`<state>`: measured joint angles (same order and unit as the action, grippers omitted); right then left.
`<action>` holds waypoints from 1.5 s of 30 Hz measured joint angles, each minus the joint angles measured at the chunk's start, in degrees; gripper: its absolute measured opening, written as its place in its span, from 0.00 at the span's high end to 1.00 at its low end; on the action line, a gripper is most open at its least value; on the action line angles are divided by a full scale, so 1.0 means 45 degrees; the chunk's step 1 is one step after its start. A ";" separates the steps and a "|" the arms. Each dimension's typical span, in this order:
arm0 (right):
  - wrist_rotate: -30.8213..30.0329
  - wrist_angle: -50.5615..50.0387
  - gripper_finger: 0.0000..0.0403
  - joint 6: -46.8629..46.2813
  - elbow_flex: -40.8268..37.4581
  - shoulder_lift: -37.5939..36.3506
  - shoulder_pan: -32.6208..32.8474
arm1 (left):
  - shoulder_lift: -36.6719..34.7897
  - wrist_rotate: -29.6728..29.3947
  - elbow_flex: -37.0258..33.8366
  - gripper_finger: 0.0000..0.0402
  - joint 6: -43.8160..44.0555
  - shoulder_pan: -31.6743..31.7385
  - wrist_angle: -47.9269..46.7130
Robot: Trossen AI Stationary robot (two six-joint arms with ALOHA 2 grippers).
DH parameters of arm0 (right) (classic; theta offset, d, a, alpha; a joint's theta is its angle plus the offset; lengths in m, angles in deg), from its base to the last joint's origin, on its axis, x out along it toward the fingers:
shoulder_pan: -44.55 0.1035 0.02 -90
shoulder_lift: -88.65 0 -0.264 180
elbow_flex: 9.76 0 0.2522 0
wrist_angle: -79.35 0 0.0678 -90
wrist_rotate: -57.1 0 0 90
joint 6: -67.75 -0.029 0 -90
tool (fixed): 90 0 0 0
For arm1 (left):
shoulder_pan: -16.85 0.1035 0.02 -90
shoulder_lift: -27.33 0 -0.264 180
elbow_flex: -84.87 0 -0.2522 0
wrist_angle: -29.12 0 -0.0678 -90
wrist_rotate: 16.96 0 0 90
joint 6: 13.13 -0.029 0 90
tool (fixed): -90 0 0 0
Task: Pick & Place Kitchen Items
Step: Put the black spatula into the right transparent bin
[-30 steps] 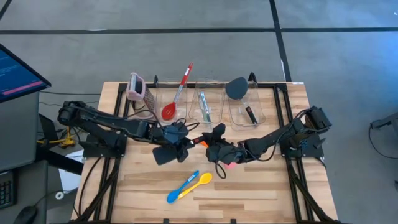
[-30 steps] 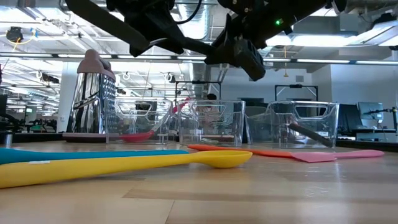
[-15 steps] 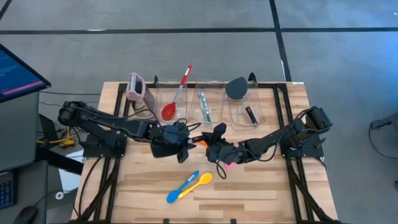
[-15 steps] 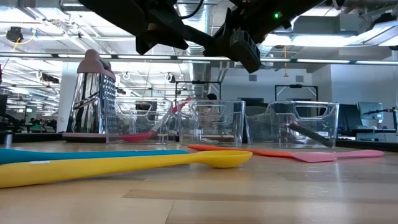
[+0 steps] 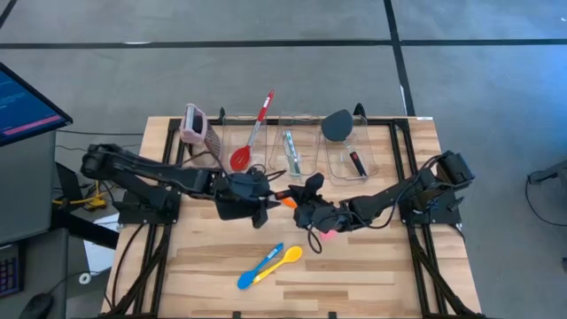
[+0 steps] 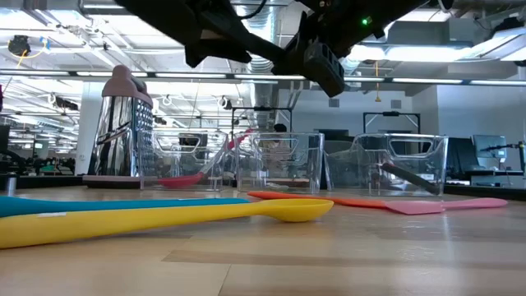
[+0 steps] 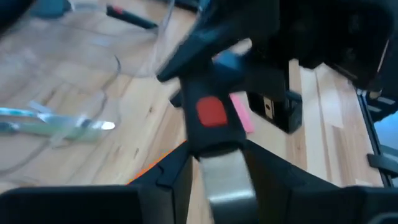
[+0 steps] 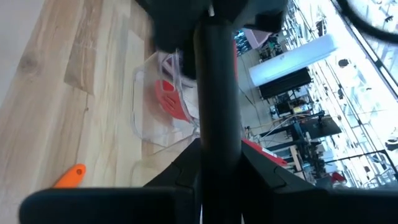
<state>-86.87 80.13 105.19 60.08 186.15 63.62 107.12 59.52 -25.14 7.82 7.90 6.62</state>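
Overhead, pincers [image 5: 282, 200] hidden; right wrist view: right pincer [image 8: 214, 155] clasps black-handled tool [image 8: 214, 81]; left unclear.

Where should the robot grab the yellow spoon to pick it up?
Probably by the middle of its handle, coming straight down from above. The yellow spoon lies flat on the table, with the blue spoon close alongside, so the gripper should straddle the narrow handle away from the bowl, where it looks slimmest.
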 joint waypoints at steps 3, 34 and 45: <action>-0.0008 0.0027 0.85 -0.0093 0.0021 0.0006 0.0000 | -0.0302 -0.0157 0.0000 0.70 -0.0321 0.0014 0.0150; -0.0978 -0.0794 0.86 -0.0667 -0.0049 0.0078 0.0023 | -0.3795 -0.0067 0.0073 0.94 -0.3964 -0.0757 0.0736; -0.2166 -0.6480 0.86 -0.6683 -0.0039 -0.2250 -0.0229 | -0.3771 -0.0912 0.0061 0.99 -0.4597 -0.1222 0.0240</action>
<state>-96.62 50.97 75.11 59.90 176.03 62.59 90.15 55.42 -24.87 -12.87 2.40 7.70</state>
